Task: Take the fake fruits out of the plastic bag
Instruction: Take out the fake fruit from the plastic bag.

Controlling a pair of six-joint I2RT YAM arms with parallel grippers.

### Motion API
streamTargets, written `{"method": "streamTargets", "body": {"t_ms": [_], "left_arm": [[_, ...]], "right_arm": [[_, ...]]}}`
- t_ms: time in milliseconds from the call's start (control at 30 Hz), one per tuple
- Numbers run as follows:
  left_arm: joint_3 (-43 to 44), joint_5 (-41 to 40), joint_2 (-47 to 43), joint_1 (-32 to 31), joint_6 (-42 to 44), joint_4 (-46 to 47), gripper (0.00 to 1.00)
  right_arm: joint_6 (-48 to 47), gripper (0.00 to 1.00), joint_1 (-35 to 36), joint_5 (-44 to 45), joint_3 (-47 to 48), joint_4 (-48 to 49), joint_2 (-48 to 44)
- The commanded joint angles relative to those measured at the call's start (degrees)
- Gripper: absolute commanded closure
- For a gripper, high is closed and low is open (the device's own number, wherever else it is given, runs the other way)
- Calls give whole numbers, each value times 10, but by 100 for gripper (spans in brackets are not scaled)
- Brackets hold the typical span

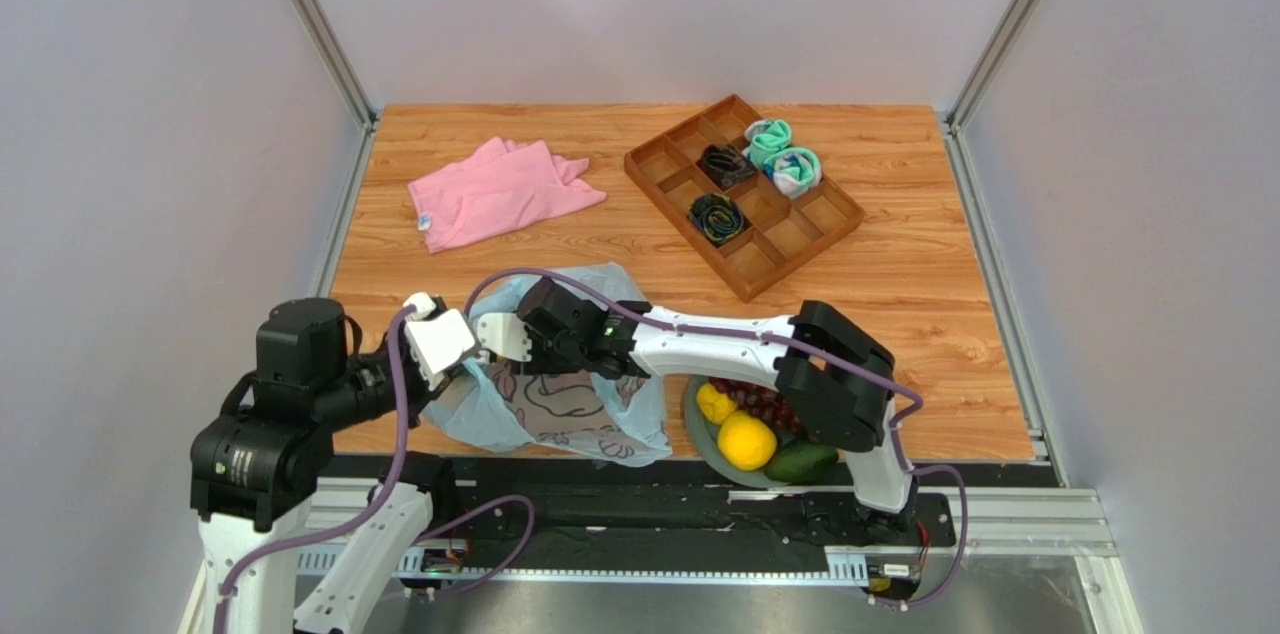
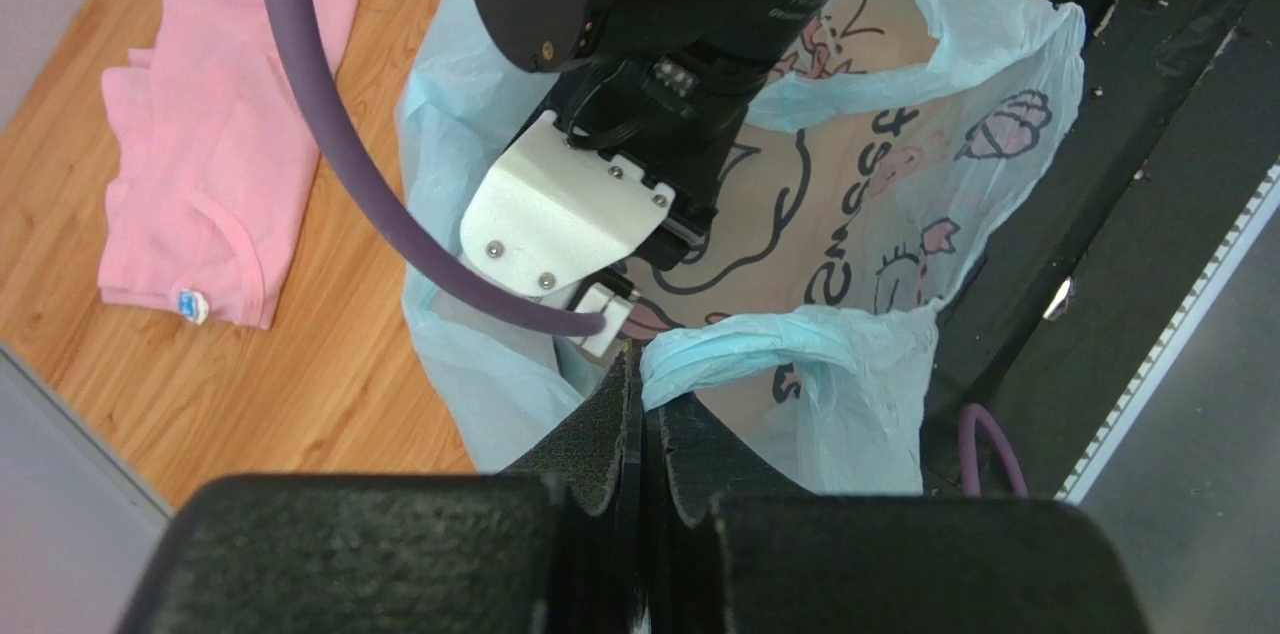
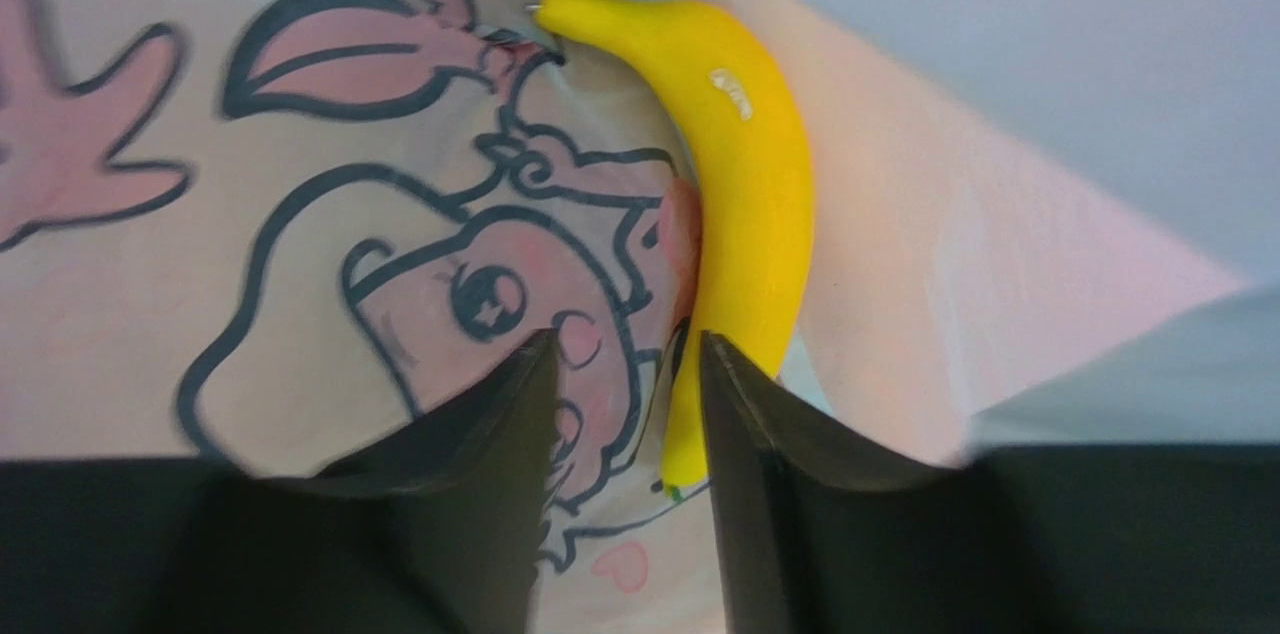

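While the left hand is clenching the bag's handle near the bench's front edge, right hand is sitting inside the bag, jaws parted, banana lying inside beside one finger, ungripped.

We see the left arm folded low at the near left corner, its forearm pointing right. The left end effector has its jaws pressed together, pinching the rim of the plastic bag. The right arm rises from its base at the near right, elbow bent, and stretches leftward across the front. The right end effector sits just beside the left one. Its dark fingers stand apart with nothing clamped between them.
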Motion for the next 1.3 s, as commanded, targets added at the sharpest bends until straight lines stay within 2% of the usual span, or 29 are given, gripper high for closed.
{"method": "streamTargets", "body": {"t_ms": [0, 67, 200, 300, 333, 367, 467, 500, 567, 633, 800, 1000, 1100, 1200, 1233, 1267], "left_arm": [[-13, 27, -28, 0, 25, -7, 100], [-15, 41, -31, 0, 37, -14, 100], [1, 53, -30, 0, 46, -30, 100], [12, 55, -37, 0, 56, -44, 100], [15, 49, -39, 0, 58, -49, 100], [15, 45, -42, 0, 60, -51, 100], [9, 37, -51, 0, 66, -64, 100], [7, 36, -55, 0, 69, -66, 100], [1, 25, -60, 0, 81, -76, 100], [2, 4, -63, 0, 92, -87, 100], [32, -51, -79, 0, 132, -127, 100], [52, -45, -119, 0, 169, -155, 100], [65, -66, -123, 0, 156, -150, 100], [56, -78, -133, 0, 153, -147, 100], [49, -77, -137, 0, 152, -144, 100], [43, -73, -147, 0, 150, -140, 100]], "right_arm": [[-41, 45, 7, 84, 23, 104, 53], [-61, 35, 5, 111, 30, 126, 75], [-72, 30, -4, 105, 56, 130, 126], [-66, 37, -4, 88, 66, 119, 135], [-64, 45, -4, 82, 67, 117, 137], [-64, 48, -3, 80, 68, 115, 138], [-62, 53, -1, 82, 76, 119, 138], [-53, 51, -1, 89, 78, 127, 138], [-48, 34, -1, 120, 81, 162, 137], [-42, 29, -4, 131, 86, 166, 135], [-21, 25, -7, 133, 81, 161, 132], [-16, 22, -8, 125, 89, 161, 149], [-17, 28, -7, 113, 91, 159, 157], [-25, 38, -6, 98, 91, 149, 161], [-29, 48, -5, 89, 91, 141, 161], [-35, 53, -4, 83, 89, 137, 159]]}}
